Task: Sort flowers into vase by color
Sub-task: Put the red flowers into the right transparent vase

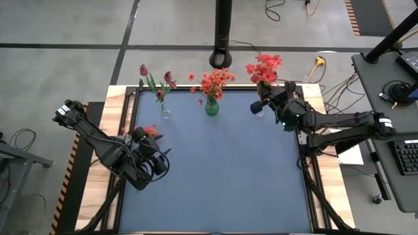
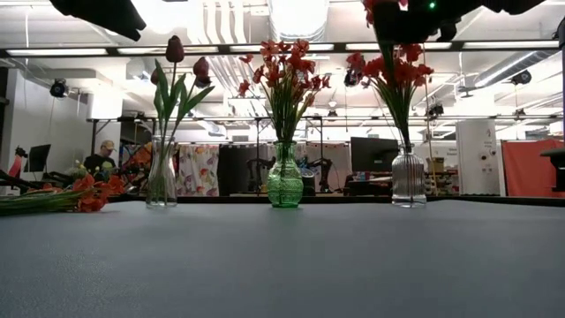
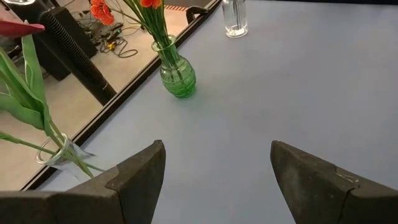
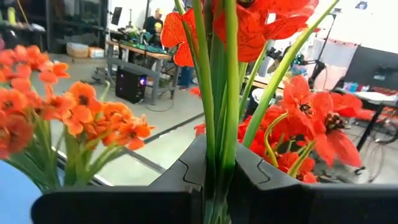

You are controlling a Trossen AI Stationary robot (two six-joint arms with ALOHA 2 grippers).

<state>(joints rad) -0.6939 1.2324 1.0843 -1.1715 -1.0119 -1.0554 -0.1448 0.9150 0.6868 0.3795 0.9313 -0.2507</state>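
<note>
Three vases stand along the far edge. A clear vase [image 1: 164,112] holds dark maroon tulips [image 2: 175,49], a green vase [image 1: 211,108] holds orange flowers [image 2: 284,62], and a ribbed clear vase [image 2: 408,177] holds red flowers [image 1: 264,67]. My right gripper [image 1: 257,107] is over the ribbed vase, shut on green stems under red blooms [image 4: 261,18]. My left gripper [image 1: 161,163] hovers open over the table's left part, with nothing between its fingers [image 3: 140,174]. More red-orange flowers [image 2: 88,193] lie flat at the table's left edge. My right gripper pinches upright green stems [image 4: 217,149] between its two fingers, a little below the red blooms. The fingers come in level from the table's right side and lie across the stems. Below the fingers, stems [image 2: 397,115] run down into the ribbed vase; which of them are the held ones I cannot tell.
A black post [image 1: 223,32] stands just beyond the far edge behind the green vase. A raised dark rim [image 1: 130,111] frames the blue-grey mat [image 1: 222,176], whose middle and near part is bare. A desk with a keyboard [image 1: 406,156] stands to the right.
</note>
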